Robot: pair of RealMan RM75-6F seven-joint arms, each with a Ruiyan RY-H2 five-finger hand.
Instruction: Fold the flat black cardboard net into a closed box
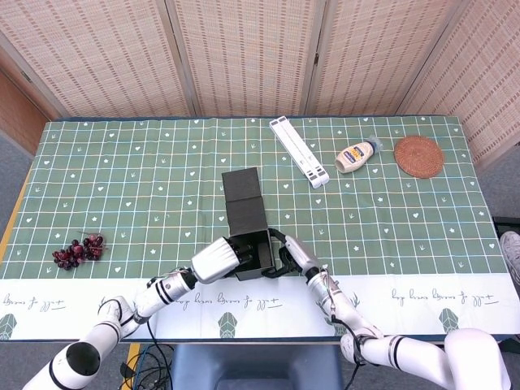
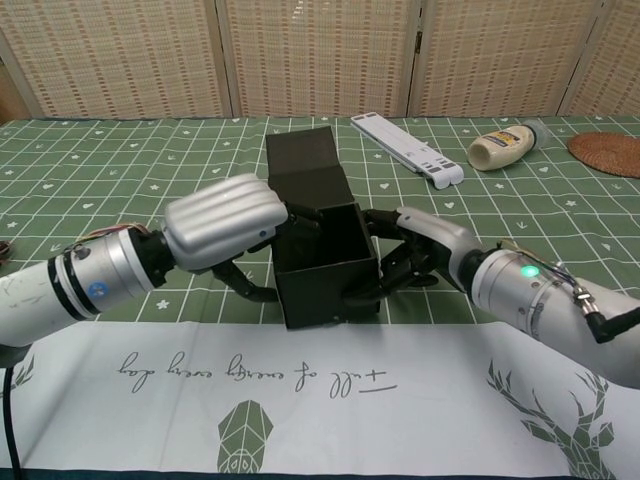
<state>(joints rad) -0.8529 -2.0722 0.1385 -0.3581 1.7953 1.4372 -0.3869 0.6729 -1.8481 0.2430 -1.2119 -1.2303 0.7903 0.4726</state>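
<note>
**Box held between both hands at the near edge**

Your box (image 2: 320, 255) stands near the front of the tabletop (image 1: 122, 179), partly formed, its top open and one flap (image 2: 303, 160) rising at the back. It sits directly between your hands. Your left hand (image 2: 225, 225) presses against its left wall, fingers curled around that side. Your right hand (image 2: 410, 250) grips the right wall, fingertips (image 2: 365, 290) on the lower front corner.

Count around it: one box, one white stand (image 1: 299, 151), one squeeze bottle (image 1: 357, 154), one woven coaster (image 1: 418, 156), one bunch of grapes (image 1: 77, 250) well off to the left.
</note>
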